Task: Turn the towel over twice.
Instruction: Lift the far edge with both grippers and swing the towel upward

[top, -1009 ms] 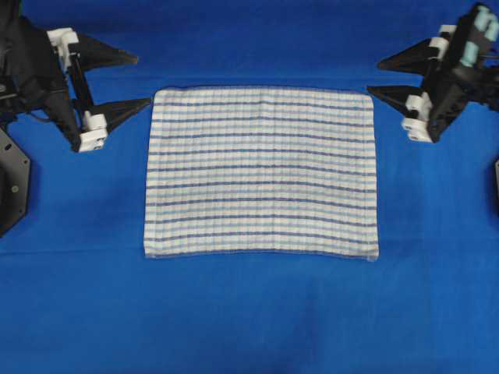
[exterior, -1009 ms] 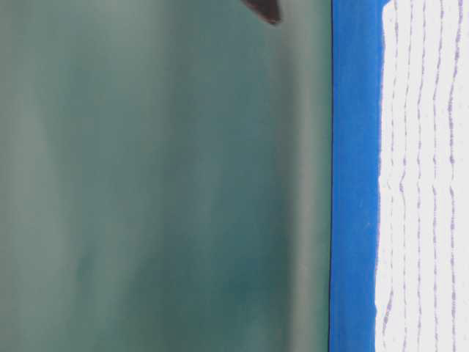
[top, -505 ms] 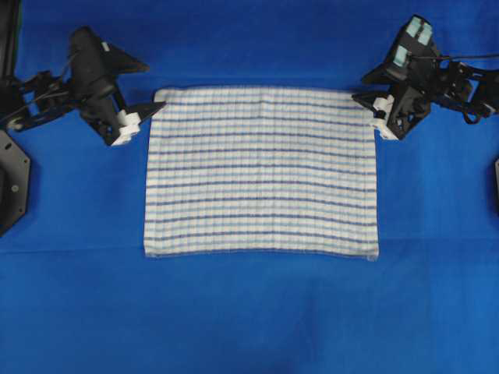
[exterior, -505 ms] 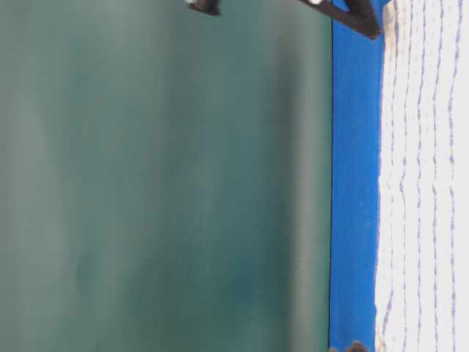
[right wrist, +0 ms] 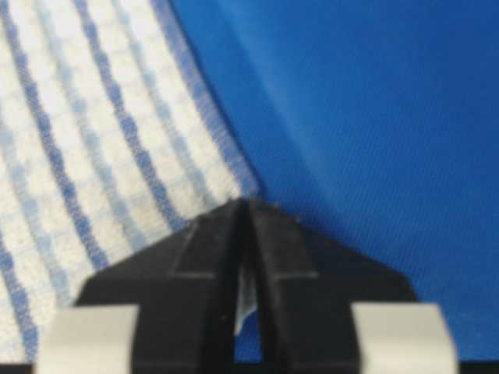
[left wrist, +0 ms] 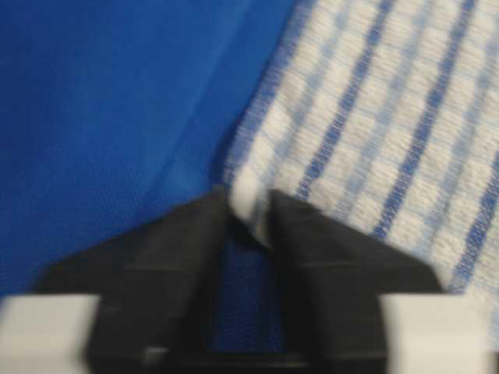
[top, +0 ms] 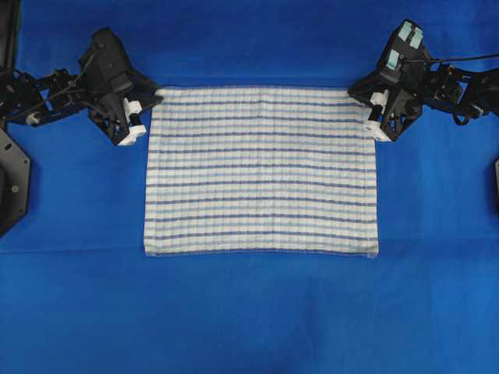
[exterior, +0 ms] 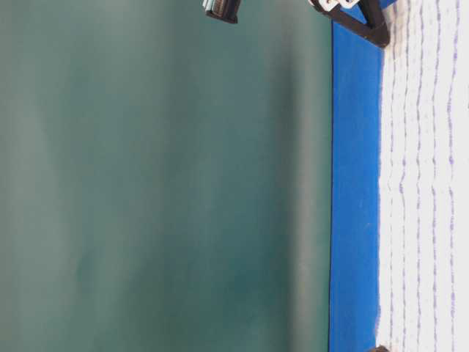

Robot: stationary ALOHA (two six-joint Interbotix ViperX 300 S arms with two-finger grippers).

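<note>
The towel (top: 261, 171), white with thin dark-blue and light-blue stripes, lies flat on the blue cloth in the overhead view. My left gripper (top: 153, 100) sits at its far-left corner, and in the left wrist view the gripper (left wrist: 249, 210) is shut on a pinched bit of the towel (left wrist: 374, 132) corner. My right gripper (top: 363, 97) sits at the far-right corner. The right wrist view shows this gripper (right wrist: 245, 204) shut, with a sliver of the towel (right wrist: 86, 148) edge between the black fingers. In the table-level view the towel (exterior: 425, 183) lies flat.
A plain blue cloth (top: 249, 312) covers the whole table around the towel. Black arm bases (top: 12, 183) stand at the left edge. A green wall (exterior: 161, 183) backs the table in the table-level view.
Both grippers came down and inward onto the towel's far corners and closed on them. The towel lies as before.
</note>
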